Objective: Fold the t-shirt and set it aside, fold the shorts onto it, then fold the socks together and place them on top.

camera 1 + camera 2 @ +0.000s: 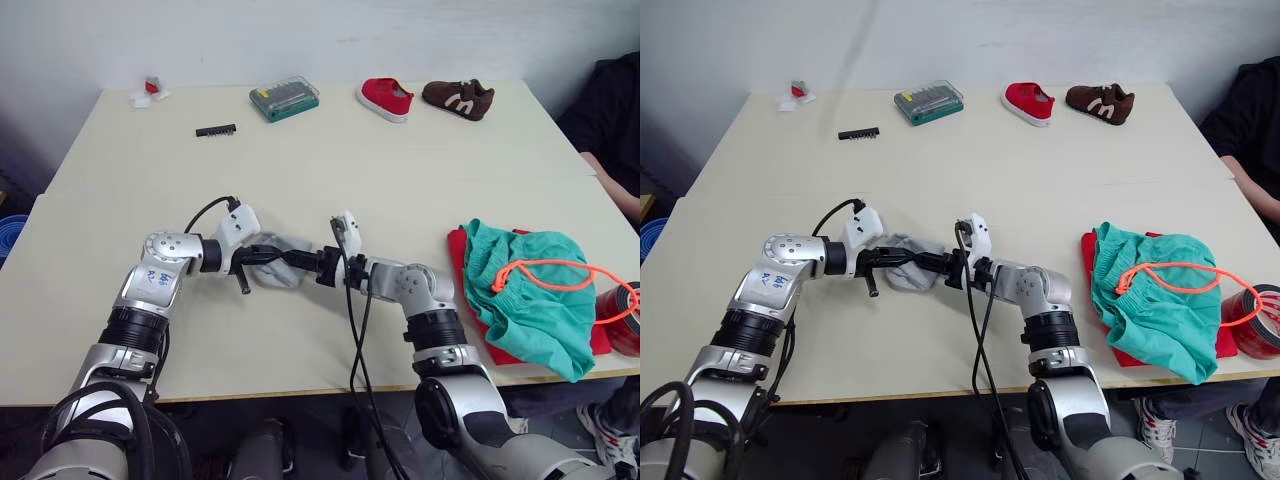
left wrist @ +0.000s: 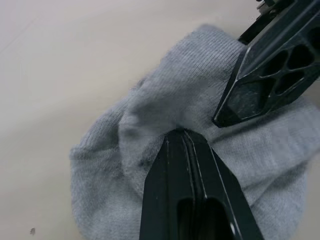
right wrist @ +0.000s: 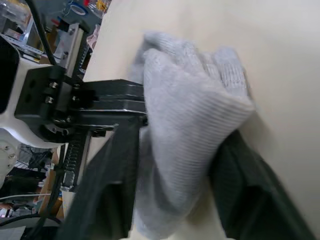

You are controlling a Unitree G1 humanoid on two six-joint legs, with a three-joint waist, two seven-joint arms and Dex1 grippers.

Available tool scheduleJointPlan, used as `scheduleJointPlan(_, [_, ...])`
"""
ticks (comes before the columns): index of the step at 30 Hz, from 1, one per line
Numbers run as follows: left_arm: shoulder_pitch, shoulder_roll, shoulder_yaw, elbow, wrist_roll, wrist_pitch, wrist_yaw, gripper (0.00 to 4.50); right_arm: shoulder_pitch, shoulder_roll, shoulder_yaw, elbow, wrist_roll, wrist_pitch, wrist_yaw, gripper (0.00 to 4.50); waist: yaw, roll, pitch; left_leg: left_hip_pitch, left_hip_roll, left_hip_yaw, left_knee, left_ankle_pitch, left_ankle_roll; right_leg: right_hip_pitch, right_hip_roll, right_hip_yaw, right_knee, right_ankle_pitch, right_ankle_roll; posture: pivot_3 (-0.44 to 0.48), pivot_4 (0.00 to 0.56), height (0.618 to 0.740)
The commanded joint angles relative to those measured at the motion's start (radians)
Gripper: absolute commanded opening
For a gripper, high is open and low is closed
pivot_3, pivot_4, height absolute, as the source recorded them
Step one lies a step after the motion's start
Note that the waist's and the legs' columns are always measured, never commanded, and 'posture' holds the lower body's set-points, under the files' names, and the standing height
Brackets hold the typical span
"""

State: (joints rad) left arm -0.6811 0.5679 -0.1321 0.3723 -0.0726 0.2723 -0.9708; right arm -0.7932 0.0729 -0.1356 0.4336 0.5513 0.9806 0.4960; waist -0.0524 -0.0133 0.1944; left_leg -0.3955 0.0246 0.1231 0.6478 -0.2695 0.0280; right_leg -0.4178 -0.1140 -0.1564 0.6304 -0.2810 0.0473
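Both grippers (image 1: 272, 255) (image 1: 300, 262) pinch socks (image 1: 281, 270); no legible writing

At the centre of the frame, the left gripper (image 1: 268, 256) and the right gripper (image 1: 300, 262) meet from either side on the bunched grey socks (image 1: 282, 266), lying on a pale table (image 1: 330, 160). At the right edge, teal shorts (image 1: 528, 290) (orange drawstring looped on top) lie on the red t-shirt (image 1: 470, 290). Along the top sit a red shoe (image 1: 385, 99), a brown shoe (image 1: 458, 98) and a green bit case (image 1: 284, 99).
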Motion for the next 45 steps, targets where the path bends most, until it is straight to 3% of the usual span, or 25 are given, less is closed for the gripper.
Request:
scheduleJointPlan(1, [0.019, 0.006, -0.004, -0.003, 0.008, 0.006, 0.000, 0.00, 0.021, 0.005, 0.016, 0.021, -0.009, -0.003, -0.007, 0.53, 0.001, 0.000, 0.000, 0.005, 0.000, 0.000, -0.001, -0.001, 0.002, 0.004, 0.000, 0.000, -0.002, 0.000, 0.000, 0.000, 0.150, 0.740])
scheduleJointPlan(3, [0.018, 0.002, 0.006, -0.005, -0.003, 0.001, -0.003, 0.00, 0.028, -0.005, 0.031, 0.003, -0.013, -0.008, 0.002, 0.03, 0.002, -0.001, 0.000, 0.008, 0.000, -0.001, -0.001, -0.007, 0.000, 0.008, 0.000, 0.000, -0.003, 0.000, 0.000, 0.000, 0.150, 0.740])
scheduleJointPlan(6, [0.013, 0.002, 0.066, -0.028, -0.089, 0.026, -0.050, 0.54, 0.051, -0.041, 0.063, -0.071, -0.009, 0.004, 0.038, 0.00, 0.003, 0.000, 0.000, 0.007, 0.000, -0.001, -0.001, -0.007, 0.000, 0.007, 0.000, 0.000, -0.003, 0.000, 0.000, 0.000, 0.150, 0.740])
scheduleJointPlan(12, [-0.058, 0.049, 0.226, -0.126, -0.388, 0.313, -0.215, 2.25, 0.096, -0.141, 0.038, -0.284, 0.068, 0.126, 0.045, 0.00, 0.023, 0.000, 0.000, -0.002, 0.000, -0.002, -0.001, -0.002, 0.000, 0.001, 0.000, -0.001, -0.002, 0.000, -0.001, 0.000, 0.150, 0.740])
scheduleJointPlan(14, [-0.072, 0.079, 0.220, -0.221, -0.469, 0.406, -0.277, 2.96, 0.127, -0.210, -0.014, -0.433, 0.131, 0.223, 0.033, 0.00, 0.025, 0.000, 0.000, -0.012, -0.002, -0.003, 0.001, -0.002, 0.002, -0.006, -0.001, -0.002, -0.002, 0.000, 0.000, 0.000, 0.150, 0.740])
scheduleJointPlan(19, [-0.101, 0.074, 0.192, -0.358, -0.574, 0.499, -0.317, 4.40, 0.178, -0.388, -0.264, -0.736, 0.352, 0.500, 0.005, 0.00, 0.028, 0.002, 0.002, -0.015, -0.005, -0.003, 0.001, -0.003, 0.007, -0.007, -0.003, -0.001, -0.005, 0.001, 0.002, 0.000, 0.150, 0.740])
scheduleJointPlan(23, [-0.110, 0.044, 0.165, -0.418, -0.614, 0.518, -0.320, 4.45, 0.227, -0.607, -0.553, -0.819, 0.523, 0.630, -0.001, 0.00, 0.032, 0.003, 0.002, -0.015, -0.005, -0.003, 0.000, -0.003, 0.007, -0.007, -0.002, -0.001, -0.006, 0.000, 0.003, 0.000, 0.150, 0.740])
scheduleJointPlan(27, [-0.107, 0.016, 0.148, -0.434, -0.617, 0.502, -0.306, 4.45, 0.337, -0.818, -0.858, -0.688, 0.628, 0.634, -0.081, 0.00, 0.053, 0.003, 0.004, -0.015, -0.005, -0.002, 0.000, -0.003, 0.007, -0.007, -0.001, -0.001, -0.010, 0.000, 0.003, 0.000, 0.150, 0.740])
scheduleJointPlan(32, [-0.090, 0.016, 0.134, -0.423, -0.596, 0.473, -0.305, 4.45, 0.456, -0.879, -1.072, -0.592, 0.664, 0.634, -0.200, 0.00, 0.050, 0.002, 0.005, -0.011, -0.004, 0.000, -0.001, -0.003, 0.009, -0.006, -0.001, 0.001, -0.008, 0.001, 0.002, 0.000, 0.150, 0.740])
scheduleJointPlan(35, [-0.097, 0.012, 0.123, -0.411, -0.587, 0.458, -0.300, 4.45, 0.514, -0.823, -1.102, -0.576, 0.638, 0.628, -0.249, 0.00, 0.053, 0.002, 0.005, -0.010, -0.004, 0.000, -0.001, -0.001, 0.010, -0.006, 0.000, 0.002, -0.006, 0.002, 0.001, 0.000, 0.150, 0.740])
scheduleJointPlan(41, [-0.119, -0.006, 0.107, -0.381, -0.559, 0.423, -0.275, 4.45, 0.619, -0.732, -0.995, -0.540, 0.494, 0.481, -0.319, 0.00, 0.053, 0.003, 0.006, -0.010, -0.004, 0.000, -0.001, -0.001, 0.010, -0.006, 0.000, 0.003, -0.006, 0.002, 0.001, 0.000, 0.150, 0.740])
scheduleJointPlan(45, [-0.129, -0.001, 0.107, -0.368, -0.551, 0.415, -0.274, 4.45, 0.706, -0.718, -0.968, -0.525, 0.442, 0.371, -0.281, 0.00, 0.057, 0.003, 0.006, -0.011, -0.005, 0.000, -0.001, 0.002, 0.005, -0.007, 0.000, 0.003, -0.006, 0.001, 0.002, 0.000, 0.150, 0.740])
